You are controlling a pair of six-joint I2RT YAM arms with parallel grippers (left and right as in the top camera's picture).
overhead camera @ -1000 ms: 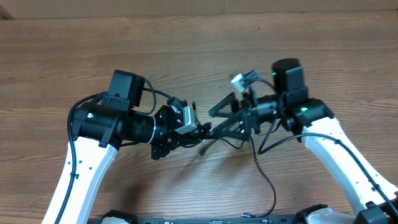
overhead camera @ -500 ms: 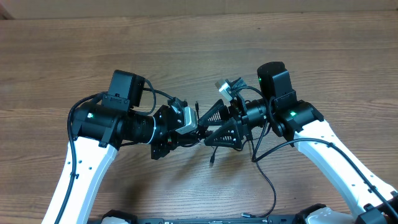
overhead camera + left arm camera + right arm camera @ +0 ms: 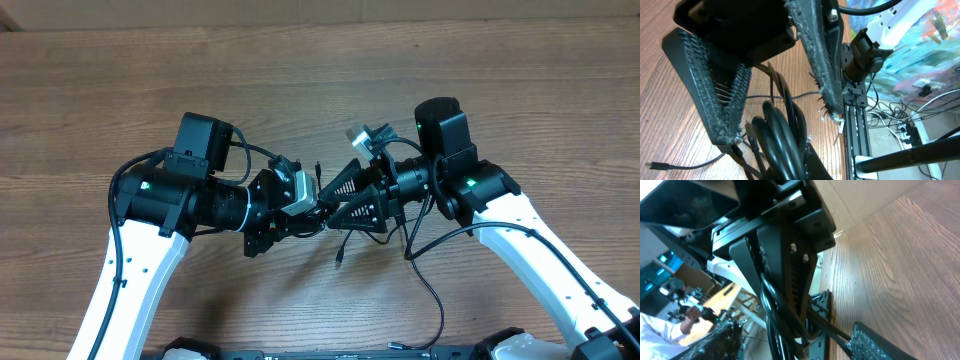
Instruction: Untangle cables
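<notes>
Overhead: my left claw and my right claw meet nose to nose over the wooden table. Left claw is clamped on a bunched loop of the cables. Right claw is spread wide, with its ribbed fingers standing either side of the left claw's tips. I can't tell whether they touch. One plug end dangles in the air by the right claw's fingertips.
</notes>
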